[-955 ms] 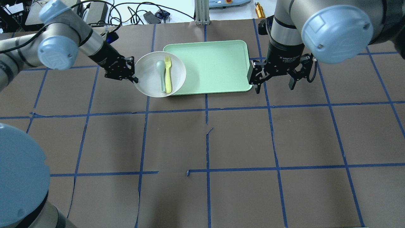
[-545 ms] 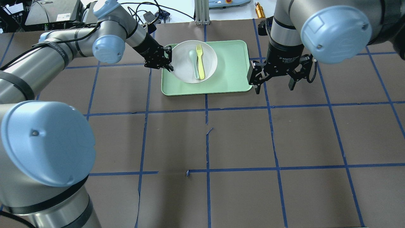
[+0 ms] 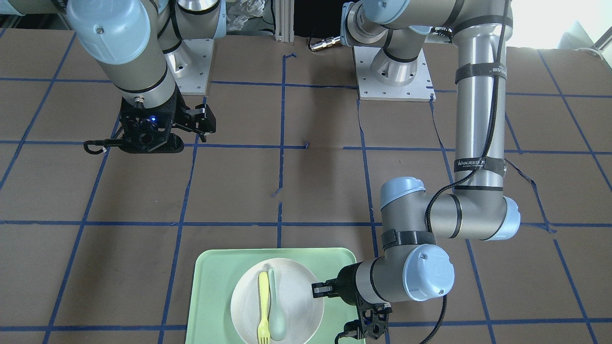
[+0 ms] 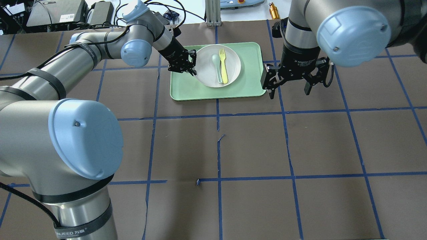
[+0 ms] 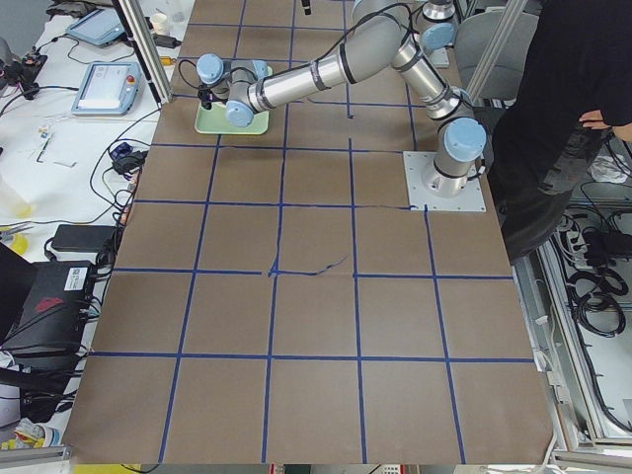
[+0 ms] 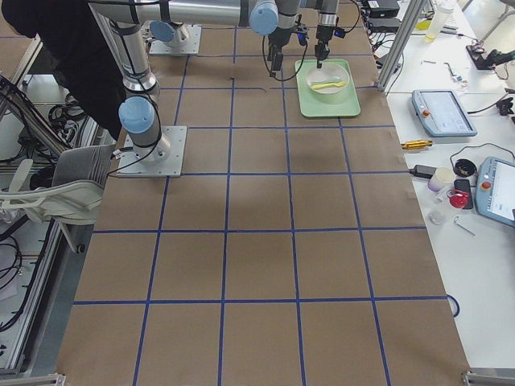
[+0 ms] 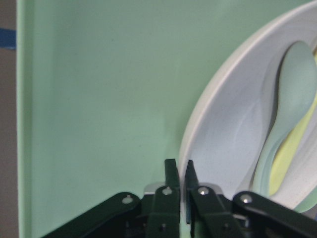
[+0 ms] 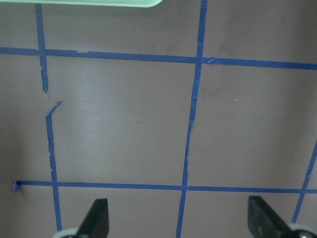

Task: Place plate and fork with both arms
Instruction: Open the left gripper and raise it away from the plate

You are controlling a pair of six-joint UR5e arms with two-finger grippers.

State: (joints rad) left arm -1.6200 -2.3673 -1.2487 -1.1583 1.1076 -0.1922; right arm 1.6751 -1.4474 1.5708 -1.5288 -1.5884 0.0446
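The off-white plate (image 4: 206, 71) is over the middle of the mint-green tray (image 4: 248, 86). The yellow fork (image 4: 223, 66) and a pale grey-green spoon (image 4: 217, 66) lie side by side in it. My left gripper (image 4: 191, 68) is shut on the plate's left rim; the left wrist view shows the rim pinched between its fingers (image 7: 172, 173). I cannot tell whether the plate rests on the tray. My right gripper (image 4: 289, 90) is open and empty, pointing down just off the tray's right edge, over bare table (image 8: 124, 124).
The brown table has a grid of blue tape (image 4: 218, 115). An aluminium post (image 4: 212, 13), a gold cylinder (image 4: 274, 11) and cables with devices (image 4: 100, 11) sit along the far edge. A person (image 5: 573, 89) stands by the robot's base in the left side view.
My left gripper has carried the plate, with fork and spoon in it, rightwards from the tray's left edge to over its middle. The right arm has not moved.
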